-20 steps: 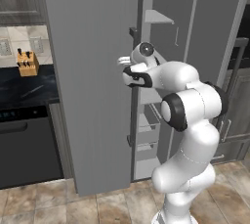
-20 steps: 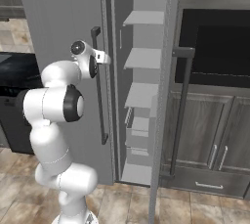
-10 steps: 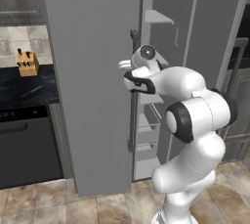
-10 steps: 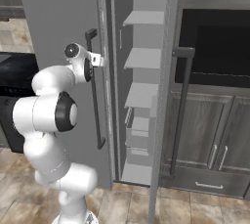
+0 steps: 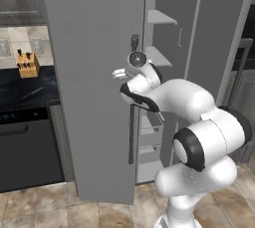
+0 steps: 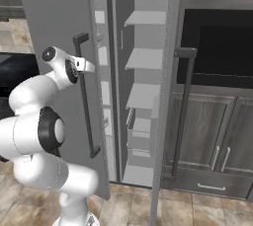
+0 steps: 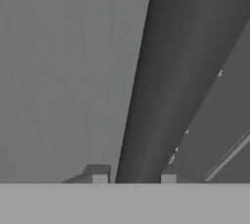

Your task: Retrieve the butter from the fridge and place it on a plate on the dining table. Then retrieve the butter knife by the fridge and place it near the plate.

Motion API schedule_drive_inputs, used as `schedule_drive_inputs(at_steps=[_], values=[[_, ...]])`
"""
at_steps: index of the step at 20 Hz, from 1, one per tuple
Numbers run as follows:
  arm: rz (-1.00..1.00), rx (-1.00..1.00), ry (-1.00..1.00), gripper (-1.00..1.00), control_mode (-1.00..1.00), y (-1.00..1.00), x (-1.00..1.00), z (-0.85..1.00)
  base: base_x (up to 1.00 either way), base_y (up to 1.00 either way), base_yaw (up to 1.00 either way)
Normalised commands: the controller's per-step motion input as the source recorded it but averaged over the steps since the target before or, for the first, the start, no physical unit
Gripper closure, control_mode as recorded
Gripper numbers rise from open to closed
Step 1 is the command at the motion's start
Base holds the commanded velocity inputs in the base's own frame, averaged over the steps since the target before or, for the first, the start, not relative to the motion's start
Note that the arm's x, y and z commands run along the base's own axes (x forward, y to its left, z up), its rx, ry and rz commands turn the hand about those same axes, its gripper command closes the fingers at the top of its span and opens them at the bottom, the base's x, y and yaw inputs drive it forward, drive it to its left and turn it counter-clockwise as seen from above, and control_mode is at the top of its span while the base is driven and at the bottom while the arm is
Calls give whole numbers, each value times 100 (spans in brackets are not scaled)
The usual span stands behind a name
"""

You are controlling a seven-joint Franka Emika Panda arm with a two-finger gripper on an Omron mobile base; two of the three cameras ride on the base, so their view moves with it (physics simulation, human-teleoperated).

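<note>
While the fridge stands with its left door swung open and pale shelves bared, the hand is seen clamped on the dark bar handle of that door, a fingertip on either side.

The tall grey fridge's left door has swung wider, and the gap beside it now shows more of the pale inner shelves. The two-finger gripper, its fingertips on either side of the long dark vertical bar handle, has moved left with the handle, and the white arm's elbow has bent lower and nearer the cameras
</note>
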Motion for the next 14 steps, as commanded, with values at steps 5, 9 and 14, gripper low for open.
schedule_drive_inputs(at_steps=[5,9,14], values=[[-16,-7,0,100,-100,63,-87,0,0,0,0],[-20,-4,0,100,-100,69,-87,0,0,0,0],[-25,-2,1,100,-100,74,-54,3,0,0,0]])
